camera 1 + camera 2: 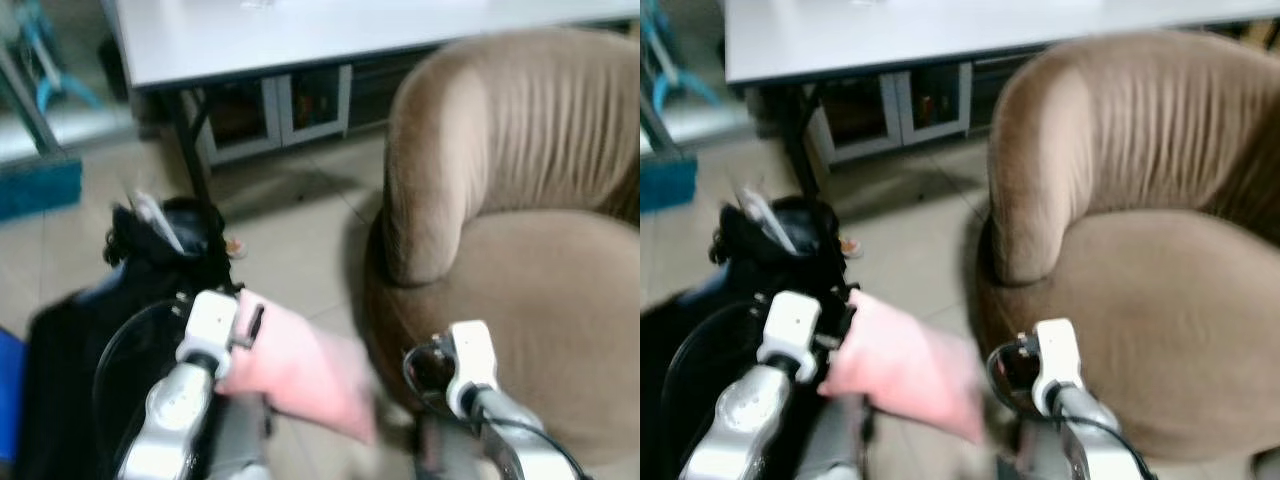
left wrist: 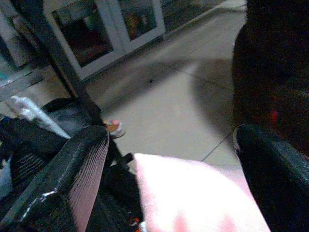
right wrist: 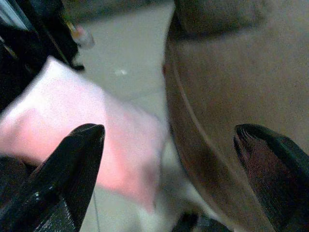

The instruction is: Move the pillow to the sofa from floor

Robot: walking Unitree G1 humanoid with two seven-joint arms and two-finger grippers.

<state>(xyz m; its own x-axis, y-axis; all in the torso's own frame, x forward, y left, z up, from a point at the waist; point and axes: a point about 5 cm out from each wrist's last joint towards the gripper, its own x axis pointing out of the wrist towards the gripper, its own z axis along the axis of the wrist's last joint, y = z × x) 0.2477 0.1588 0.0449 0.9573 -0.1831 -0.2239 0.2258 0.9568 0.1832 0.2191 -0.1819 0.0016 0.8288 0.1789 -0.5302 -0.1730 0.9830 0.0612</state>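
Pale floor tiles [image 1: 300, 250] run from a white counter [image 1: 300, 35] at the back, with a glass-door cabinet [image 1: 285, 105] beneath it, to a round brown sofa [image 1: 520, 260] on the robot's right. On the left of the floor sits a heap of black bags [image 1: 150, 260], with a blue object [image 1: 40, 185] farther back against the wall. A pink pillow [image 1: 300, 375] lies on the floor in front of the robot, between the black bags and the sofa's front edge, just beside the sofa but not on its seat. The left tool [image 2: 169, 183] has its two black fingers [image 2: 82, 169] spread wide, and in the left wrist view the pillow fills the gap between them; whether the fingers actually press on it cannot be told. The right tool [image 3: 169, 169] is also spread wide, with its fingers [image 3: 72, 164] well apart: one lies over the pillow's edge and the other is over the sofa's brown side, so this tool grips nothing. Both silver arms reach forward at the bottom of the head views, the left one next to the pillow, the right one close to the sofa. All the views are somewhat blurred.
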